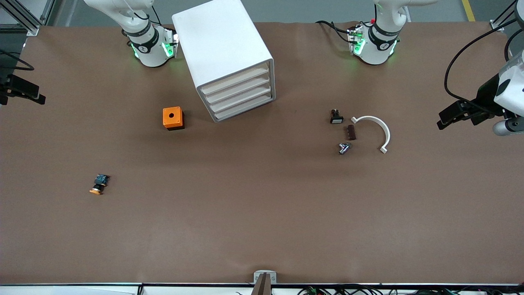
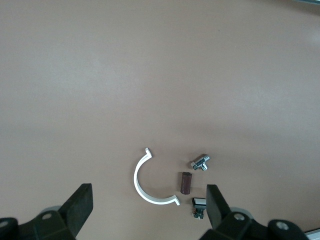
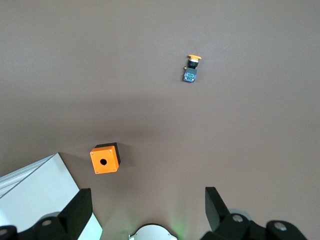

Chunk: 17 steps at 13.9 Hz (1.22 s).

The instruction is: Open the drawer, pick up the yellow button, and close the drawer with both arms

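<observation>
The white cabinet (image 1: pixel 223 53) stands between the two bases, and all of its drawers (image 1: pixel 239 96) are shut. The button (image 1: pixel 99 184), with an orange cap on a dark bluish body, lies on its side on the bare table toward the right arm's end, nearer the front camera than the orange box (image 1: pixel 173 118). It also shows in the right wrist view as the button (image 3: pixel 191 70). My right gripper (image 1: pixel 37 96) (image 3: pixel 147 191) hangs open and empty high over the right arm's end. My left gripper (image 1: pixel 442 119) (image 2: pixel 148 187) hangs open and empty high over the left arm's end.
An orange box (image 3: pixel 104 159) with a round hole sits beside the cabinet (image 3: pixel 35 192). Toward the left arm's end lie a white half-ring clip (image 1: pixel 378 131) (image 2: pixel 145 187), a brown cylinder (image 2: pixel 186 183), a metal fitting (image 2: pixel 200 162) and a small black part with a white face (image 1: pixel 336 117).
</observation>
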Motion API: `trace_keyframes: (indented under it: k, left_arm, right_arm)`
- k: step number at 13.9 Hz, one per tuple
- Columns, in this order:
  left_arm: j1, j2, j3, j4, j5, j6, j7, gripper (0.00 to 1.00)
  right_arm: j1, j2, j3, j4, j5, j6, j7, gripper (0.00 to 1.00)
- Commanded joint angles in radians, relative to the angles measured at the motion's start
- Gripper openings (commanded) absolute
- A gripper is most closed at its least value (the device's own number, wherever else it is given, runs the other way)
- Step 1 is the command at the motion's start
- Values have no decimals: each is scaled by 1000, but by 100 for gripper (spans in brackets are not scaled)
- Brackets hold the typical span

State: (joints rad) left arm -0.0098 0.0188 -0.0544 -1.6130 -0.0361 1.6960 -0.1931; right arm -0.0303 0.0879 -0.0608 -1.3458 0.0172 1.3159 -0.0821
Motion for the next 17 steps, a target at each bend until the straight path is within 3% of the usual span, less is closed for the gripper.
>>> trace_keyframes:
  k: [1,17]
  left_arm:
    - [4,-14,-8,-4,22,4,21,100]
    - [11,16,-4,30,24,4,96,100]
  right_arm:
    - [3,-19,4,-3,0,-9,9,100]
    - [35,-20,4,0,-13,-15,18,100]
